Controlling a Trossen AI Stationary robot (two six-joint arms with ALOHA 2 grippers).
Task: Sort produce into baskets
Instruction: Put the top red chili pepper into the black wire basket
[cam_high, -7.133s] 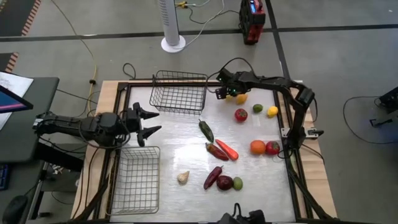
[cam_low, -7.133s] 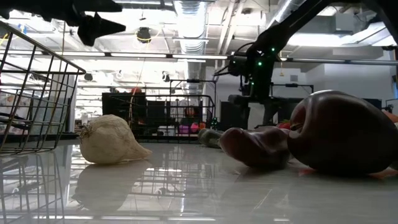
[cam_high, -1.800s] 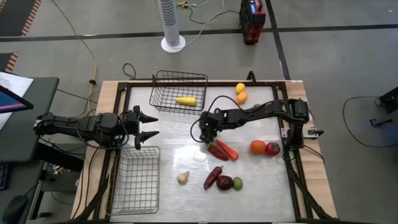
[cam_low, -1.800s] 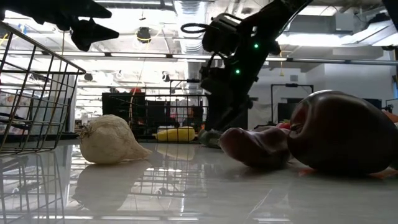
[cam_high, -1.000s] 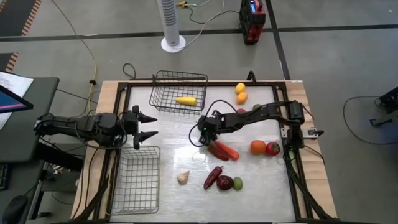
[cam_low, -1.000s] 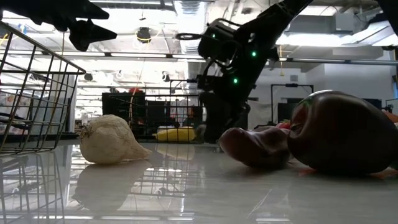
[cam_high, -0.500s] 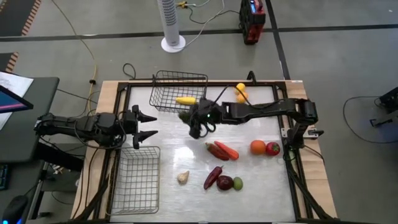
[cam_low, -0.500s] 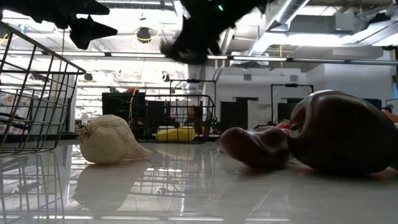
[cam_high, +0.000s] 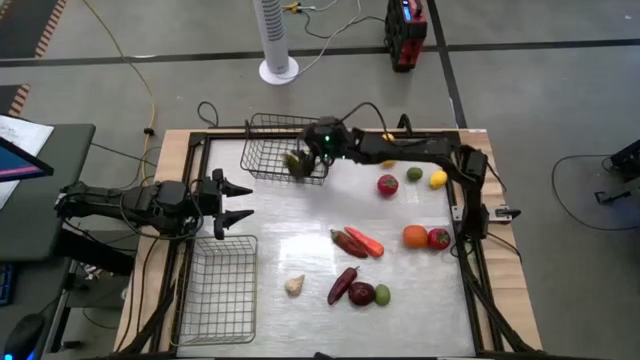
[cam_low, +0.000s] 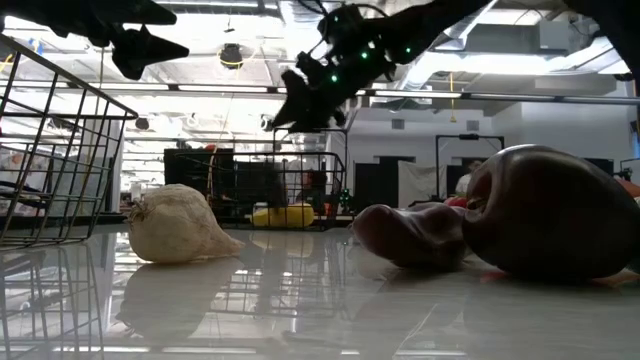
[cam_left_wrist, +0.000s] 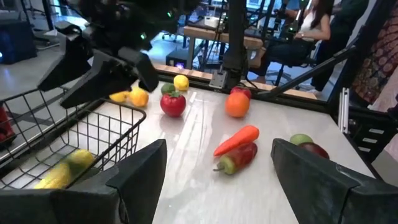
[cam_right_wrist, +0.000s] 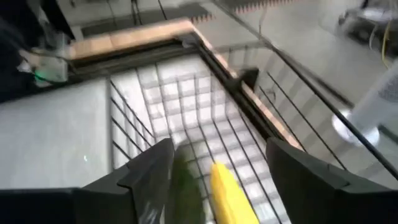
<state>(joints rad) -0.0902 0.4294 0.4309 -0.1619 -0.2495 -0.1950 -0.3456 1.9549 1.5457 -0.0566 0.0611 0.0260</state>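
Note:
My right gripper (cam_high: 303, 158) hangs over the far wire basket (cam_high: 262, 160), fingers apart (cam_right_wrist: 221, 174). A dark green cucumber (cam_right_wrist: 185, 186) shows next to one finger, above the basket floor, and also in the high view (cam_high: 294, 162). A yellow corn (cam_right_wrist: 227, 193) lies in that basket. My left gripper (cam_high: 232, 203) is open and empty between the two baskets. The near basket (cam_high: 220, 290) holds nothing. Tomatoes (cam_high: 387, 184), an orange (cam_high: 414, 236), a carrot (cam_high: 365, 240), chillies and garlic (cam_high: 294, 285) lie on the table. My right gripper comes at the far basket from above and from the table's right. The green cucumber (cam_right_wrist: 185, 186) lies close beside one finger (cam_right_wrist: 149, 177) and does not span the gap. I cannot tell whether the finger touches it.
A lime (cam_high: 414, 174) and a lemon (cam_high: 438, 179) lie at the far right. A dark red chilli (cam_high: 342, 284), an eggplant (cam_high: 361, 293) and a lime (cam_high: 382, 294) lie near the front. A dark frame (cam_high: 470, 250) edges the table. People sit beyond the table (cam_left_wrist: 311, 25).
My right gripper has risen from the middle of the table with the green cucumber and swung toward the far left, ending over the far basket. The cucumber has left the table beside the red chilli and carrot. My left gripper has kept still.

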